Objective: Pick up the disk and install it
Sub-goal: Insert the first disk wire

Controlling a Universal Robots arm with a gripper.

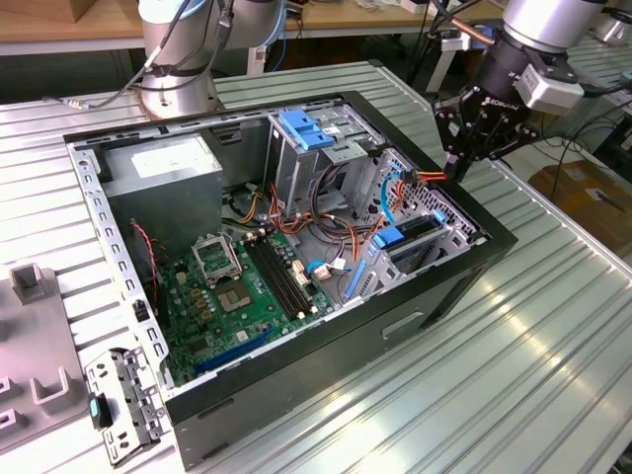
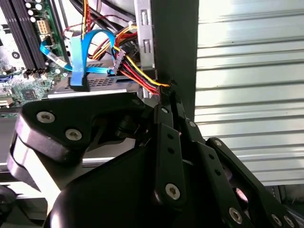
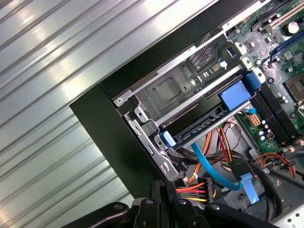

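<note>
The disk (image 1: 413,237) sits slotted in the drive bay at the front corner of the open computer case (image 1: 326,346), its bright blue carrier rail (image 1: 388,238) facing the motherboard. In the first wrist view the disk (image 3: 204,124) lies under a metal bracket, with a blue tab (image 3: 235,96) at one end. My gripper (image 1: 457,166) hangs just above the case's edge on the exterior view's right, beside the bay. Its fingers (image 3: 166,190) are pressed together, and a bundle of red, yellow and black wires (image 2: 137,76) runs right up to the fingertips (image 2: 165,92).
A blue data cable (image 3: 211,166) loops near the bay. The green motherboard (image 1: 247,286), a grey power supply (image 1: 163,168) and an upper cage with a blue latch (image 1: 308,128) fill the case. A loose metal bracket (image 1: 123,405) lies on the ribbed table (image 1: 513,375). Another arm's base (image 1: 178,59) stands behind.
</note>
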